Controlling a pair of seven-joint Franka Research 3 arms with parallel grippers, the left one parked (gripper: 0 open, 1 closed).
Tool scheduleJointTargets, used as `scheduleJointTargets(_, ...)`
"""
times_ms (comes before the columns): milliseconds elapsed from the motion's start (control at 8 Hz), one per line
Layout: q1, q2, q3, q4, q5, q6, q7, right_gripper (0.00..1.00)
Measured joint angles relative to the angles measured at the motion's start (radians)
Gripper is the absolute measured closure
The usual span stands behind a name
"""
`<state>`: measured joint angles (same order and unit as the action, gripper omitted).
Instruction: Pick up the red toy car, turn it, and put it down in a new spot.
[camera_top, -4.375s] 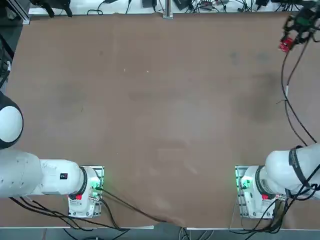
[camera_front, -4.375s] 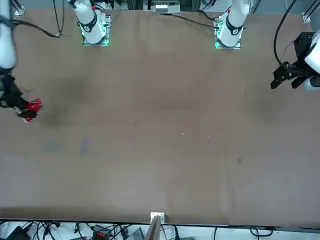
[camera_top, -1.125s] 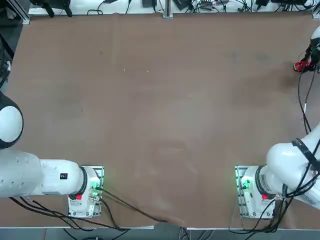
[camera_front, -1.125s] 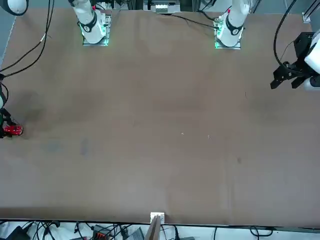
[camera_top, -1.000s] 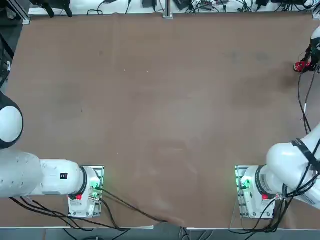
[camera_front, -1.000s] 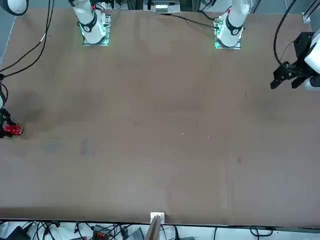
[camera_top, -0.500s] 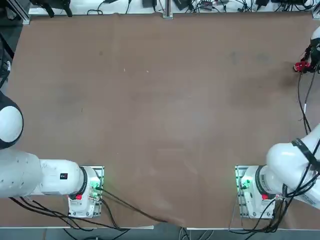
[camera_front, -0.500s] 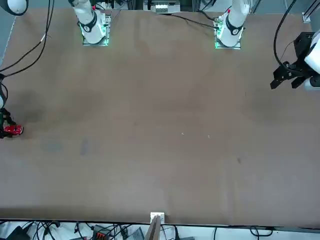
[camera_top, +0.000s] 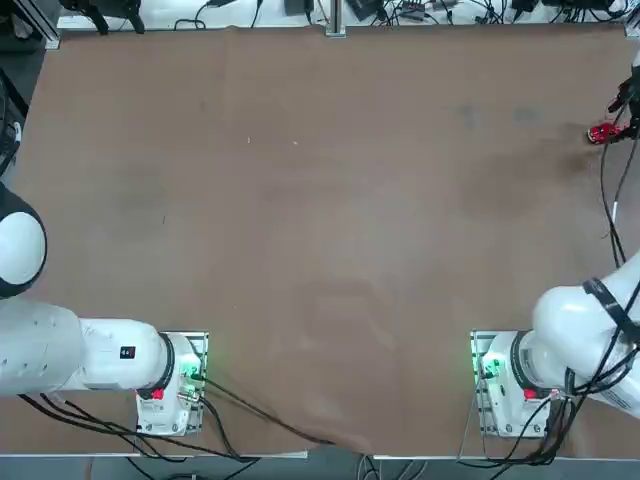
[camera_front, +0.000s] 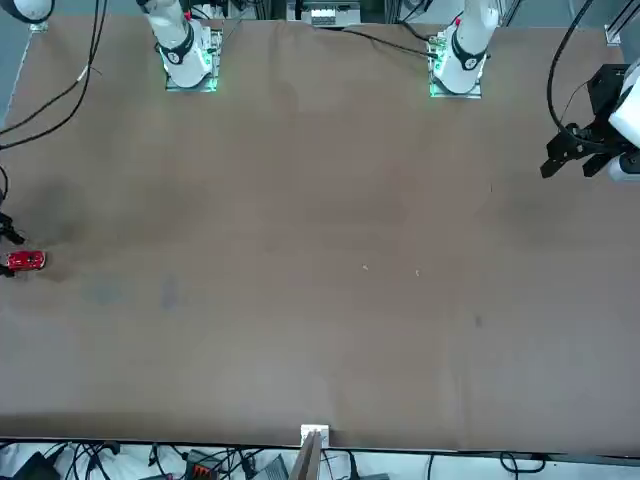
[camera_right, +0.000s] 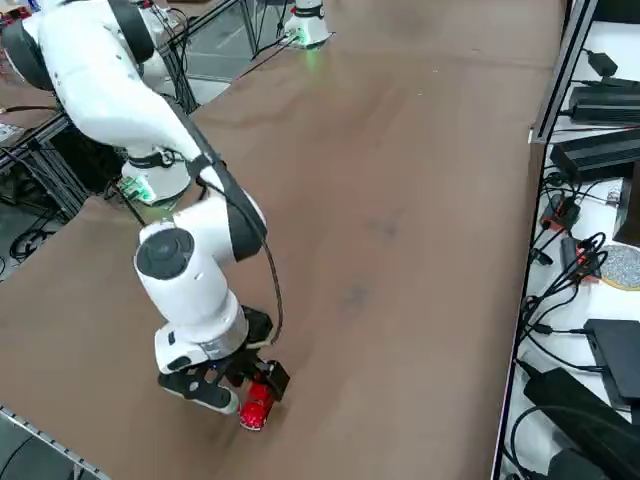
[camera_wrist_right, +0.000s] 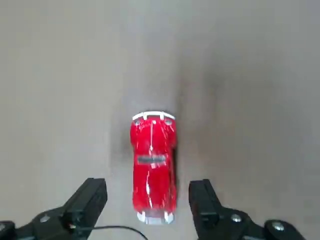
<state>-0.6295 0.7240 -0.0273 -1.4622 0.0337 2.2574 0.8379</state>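
We see the red toy car (camera_wrist_right: 153, 167) sitting on the brown table (camera_top: 320, 230), on its wheels, no longer gripped. In the top view the car (camera_top: 602, 132) lies at the far right edge of the table, well up from the right arm's base (camera_top: 510, 385) and far from the table's middle. In the front view it (camera_front: 25, 261) shows at the picture's far left edge, lying lengthwise across that picture, just below a dark bit of the right gripper (camera_front: 8, 234) that pokes in from the edge.

In the wrist view the right gripper (camera_wrist_right: 150, 200) has its two fingers (camera_wrist_right: 90, 200) spread wide, one on each side of the car's lower end. We see bare table between each finger and the car's body, so nothing is pinched. The car's long axis runs along the gap between the fingers, and most of its body reaches out beyond the fingertips.

From the right side view the right arm (camera_right: 190, 270) bends down over the near corner of the table, its gripper (camera_right: 235, 385) low and close above the surface. The car (camera_right: 257, 405) is right at the gripper's tip, resting on the table near the table's edge. A black cable (camera_right: 262, 262) loops down the arm to the wrist.

The rest of the tabletop shows only faint marks. Cables and black boxes (camera_right: 600, 150) lie off the table's right side in the side view.
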Motion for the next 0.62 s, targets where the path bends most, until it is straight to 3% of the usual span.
scheduleJointTargets(375,0.003,-0.219,0.007,0.008,-0.007,-0.383,-0.216,0.00)
scheduleJointTargets(625,0.018,-0.336,0.045,0.005,-0.004,-0.604,-0.451,0.00)
